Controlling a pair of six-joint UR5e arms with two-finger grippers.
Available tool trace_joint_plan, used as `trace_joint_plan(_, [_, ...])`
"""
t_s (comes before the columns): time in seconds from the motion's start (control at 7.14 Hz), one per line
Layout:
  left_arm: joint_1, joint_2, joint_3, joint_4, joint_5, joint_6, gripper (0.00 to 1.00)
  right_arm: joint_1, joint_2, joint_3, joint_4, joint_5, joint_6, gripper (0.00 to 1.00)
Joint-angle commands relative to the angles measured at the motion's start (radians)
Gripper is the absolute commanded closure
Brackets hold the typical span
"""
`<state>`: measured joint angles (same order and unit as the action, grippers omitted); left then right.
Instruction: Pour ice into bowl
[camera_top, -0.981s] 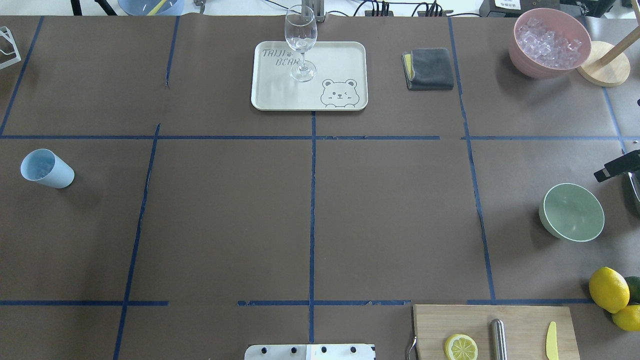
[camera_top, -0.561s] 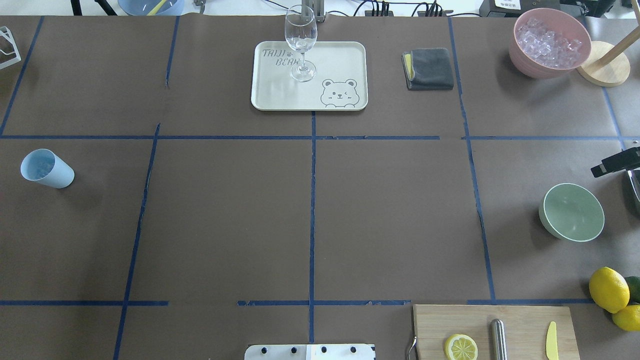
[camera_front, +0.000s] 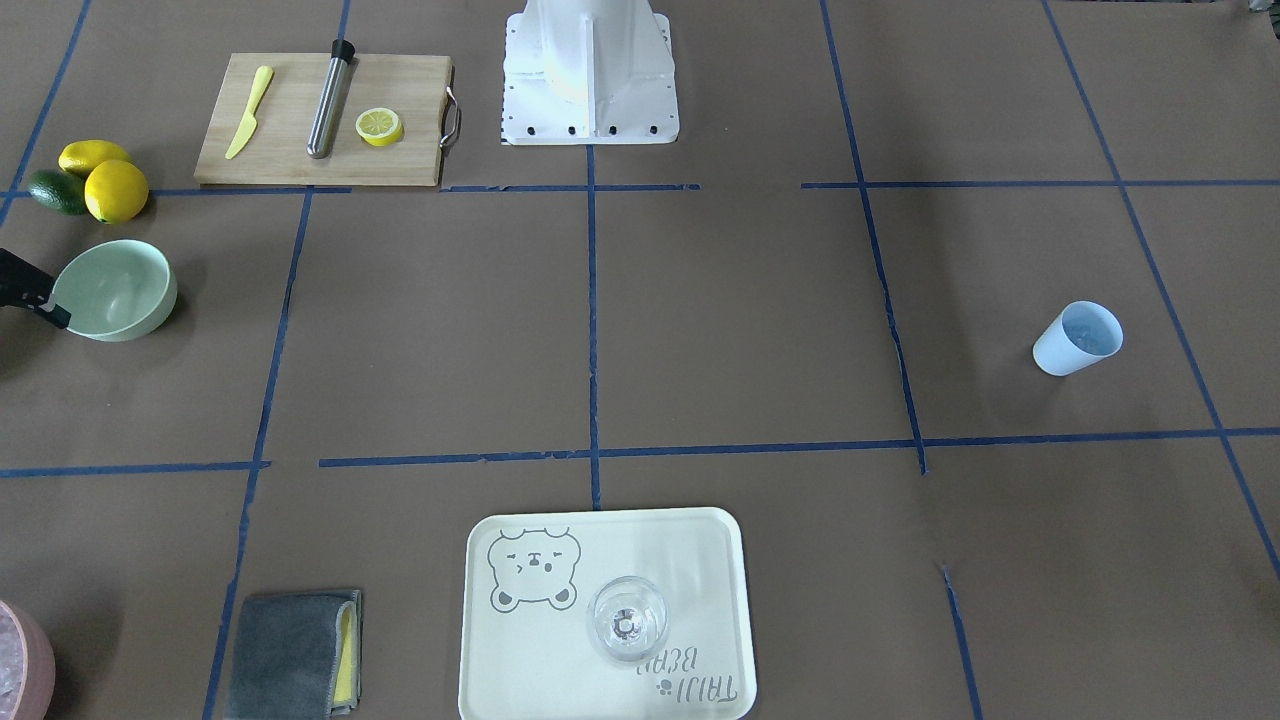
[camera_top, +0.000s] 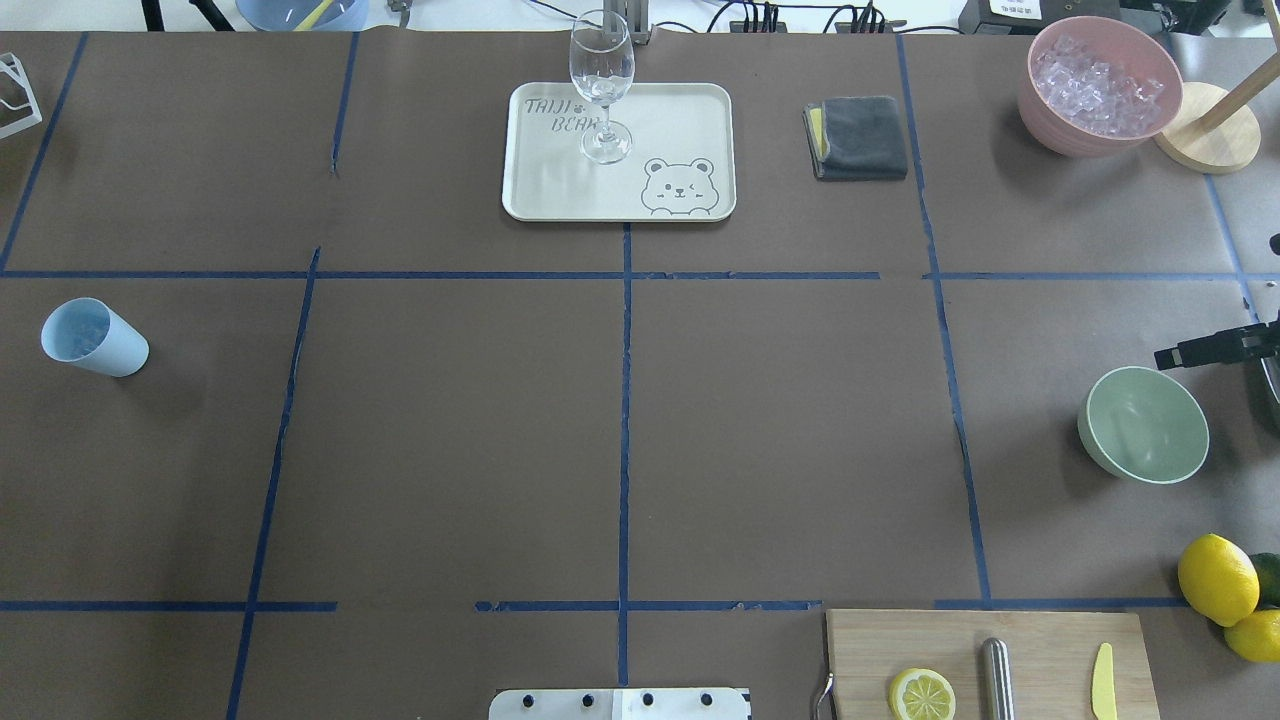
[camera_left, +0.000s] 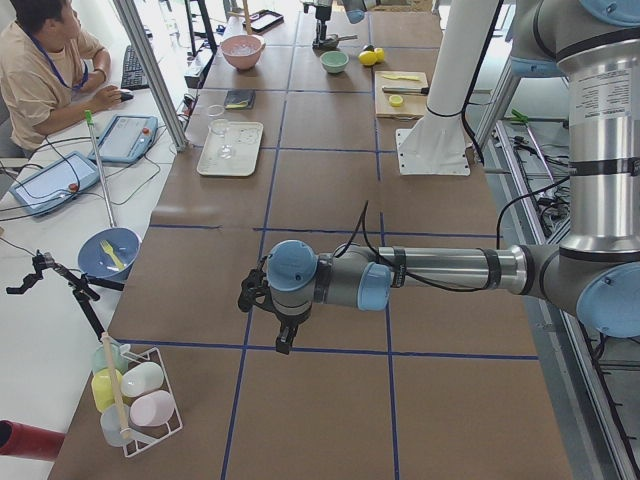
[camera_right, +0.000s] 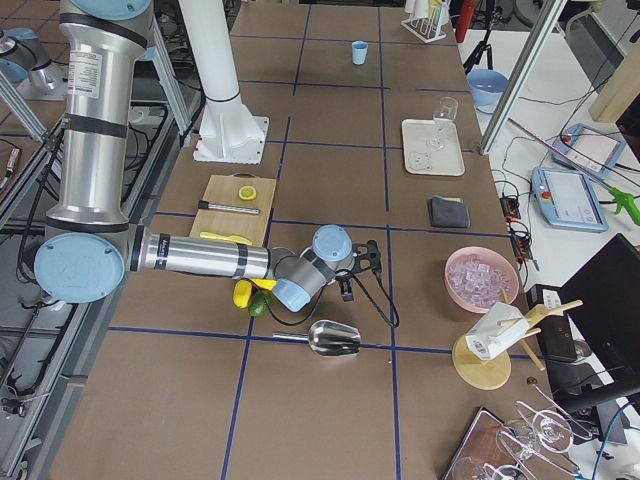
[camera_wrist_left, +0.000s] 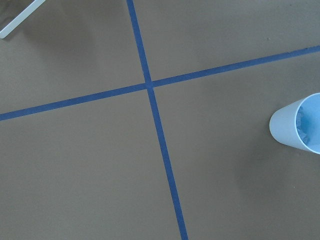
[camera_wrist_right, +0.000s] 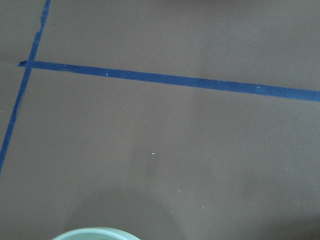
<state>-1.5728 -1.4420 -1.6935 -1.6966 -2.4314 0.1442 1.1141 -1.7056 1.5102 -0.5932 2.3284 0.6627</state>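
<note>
While the overhead view catches only a dark sliver of the right hand entering at the right edge of the table, just past the far rim of the bowl, the right side view shows that arm whole, along with a metal scoop lying on the table near it, which falls outside the overhead frame. None of these views shows whether that hand is clenched or released. Only the left side view shows the left hand, hanging above the table, and its state cannot be told either. Its wrist camera looks down on the light blue cup at the picture's right edge, with the ice a pale jumble inside, something the overhead view barely resolves. The cup stands upright on the table's left part, long axis vertical and mouth upward, well apart from the bowl. The bowl sits upright too, mouth upward, near the lemons. The right wrist camera catches just a curve of its rim at the bottom edge. More cubes fill the pink bowl at the far right corner.
</note>
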Motion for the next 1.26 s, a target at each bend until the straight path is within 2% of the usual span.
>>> trace_joint_plan(0.0, [0.001,0.000,0.000,0.000,0.000,0.000,0.00,-0.056,-0.006,0.002,0.010,-0.018,0.002,0.01])
trace_joint_plan(0.14, [0.001,0.000,0.000,0.000,0.000,0.000,0.00,-0.074,-0.023,0.021,0.010,-0.017,0.000,0.22])
trace_joint_plan(0.28, [0.001,0.000,0.000,0.000,-0.002,0.000,0.00,-0.100,-0.041,0.039,0.010,-0.017,-0.009,0.78])
trace_joint_plan(0.42, [0.001,0.000,0.000,0.000,-0.002,0.000,0.00,-0.112,-0.054,0.051,0.012,-0.017,-0.034,1.00])
trace_joint_plan(0.7, [0.001,0.000,0.000,0.000,-0.002,0.000,0.00,-0.097,-0.051,0.062,0.012,-0.014,-0.054,1.00])
trace_joint_plan(0.84, [0.001,0.000,0.000,0.000,-0.002,0.000,0.00,-0.085,-0.048,0.099,0.010,-0.017,-0.042,1.00])
trace_joint_plan(0.98, [0.001,0.000,0.000,0.000,-0.003,0.000,0.00,-0.085,-0.036,0.128,0.007,-0.015,0.006,1.00])
trace_joint_plan(1.12, [0.001,0.000,0.000,0.000,-0.006,0.000,0.00,-0.086,0.034,0.140,-0.002,-0.015,0.111,1.00])
